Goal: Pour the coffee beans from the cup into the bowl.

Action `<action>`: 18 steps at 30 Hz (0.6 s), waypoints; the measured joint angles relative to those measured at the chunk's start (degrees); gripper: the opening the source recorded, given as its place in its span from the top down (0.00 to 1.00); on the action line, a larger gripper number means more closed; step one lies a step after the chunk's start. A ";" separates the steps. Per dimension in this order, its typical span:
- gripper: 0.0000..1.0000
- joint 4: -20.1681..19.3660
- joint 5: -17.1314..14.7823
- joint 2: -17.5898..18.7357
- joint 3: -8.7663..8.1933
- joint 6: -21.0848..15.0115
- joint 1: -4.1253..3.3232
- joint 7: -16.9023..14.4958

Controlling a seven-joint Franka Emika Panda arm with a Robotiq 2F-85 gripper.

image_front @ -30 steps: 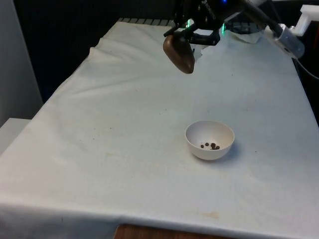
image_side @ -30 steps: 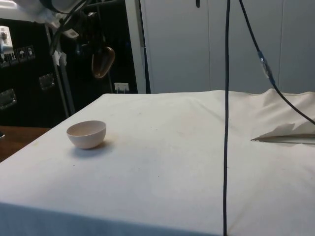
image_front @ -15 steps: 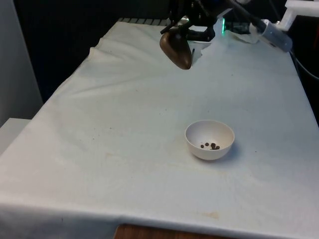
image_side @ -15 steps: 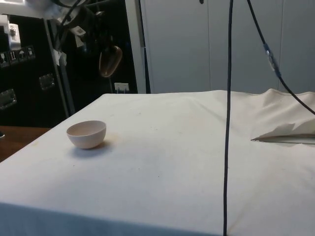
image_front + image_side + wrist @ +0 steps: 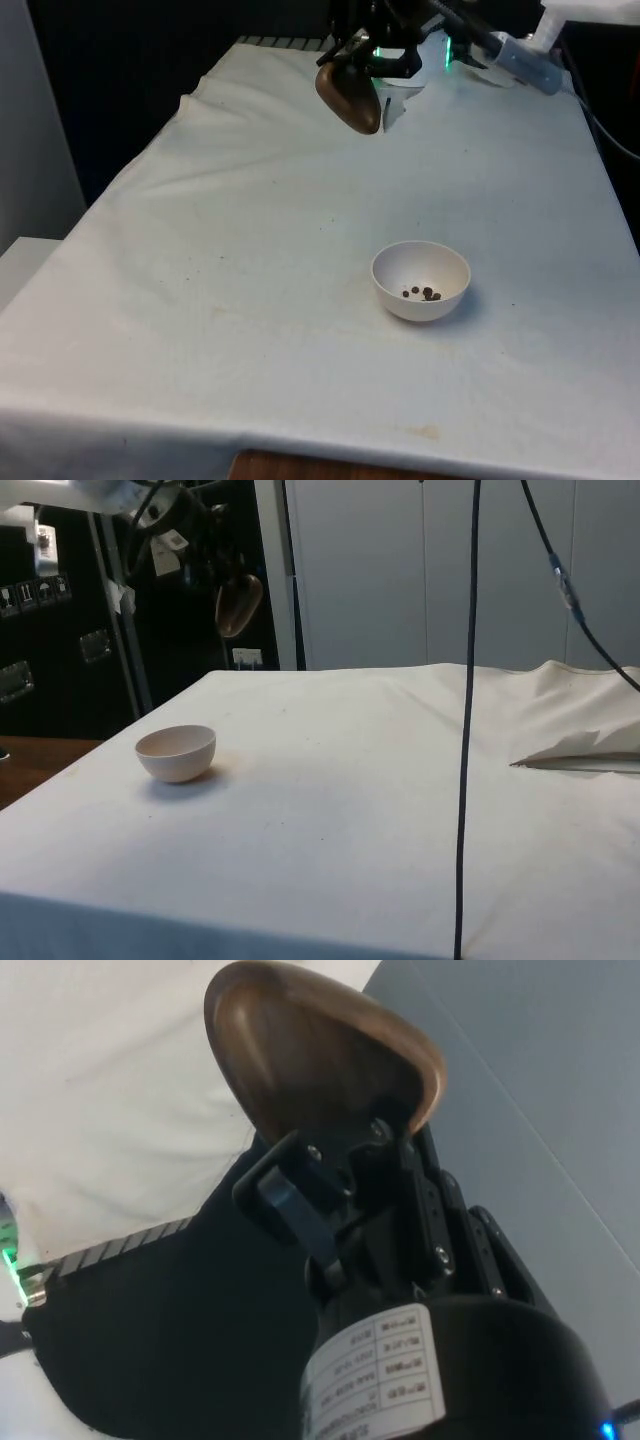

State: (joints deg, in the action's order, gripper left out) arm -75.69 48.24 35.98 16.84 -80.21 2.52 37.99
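The brown cup (image 5: 349,98) is being held tight between the closed jaws of the gripper (image 5: 375,62), tipped, high and far from the white bowl (image 5: 421,281) with beans (image 5: 424,293), so it should probably be set down gently.

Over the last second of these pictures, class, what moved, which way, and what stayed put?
The claw, shut on the brown cup, carried it further from the white bowl, towards the table's far end. Nothing was let go. The bowl and the few coffee beans inside it stayed where they were on the white cloth.
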 measured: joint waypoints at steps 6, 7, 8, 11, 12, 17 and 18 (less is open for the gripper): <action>0.88 -2.69 -3.15 -1.95 -1.72 -2.29 0.17 -0.06; 0.88 -2.69 -3.15 -1.95 -1.72 -2.29 0.17 -0.06; 0.88 -3.55 -4.01 -2.41 -2.35 -3.27 0.23 -0.06; 0.88 -4.76 -5.27 -3.04 -3.04 -4.47 0.23 -0.06; 0.88 -5.04 -5.67 -3.21 -3.27 -4.81 0.23 -0.06; 0.88 -5.96 -7.28 -3.78 -4.01 -6.02 0.23 -0.06; 0.88 -6.07 -7.68 -3.84 -4.18 -6.30 0.23 -0.06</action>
State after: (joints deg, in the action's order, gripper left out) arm -81.76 40.57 32.14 12.66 -86.52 2.75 37.93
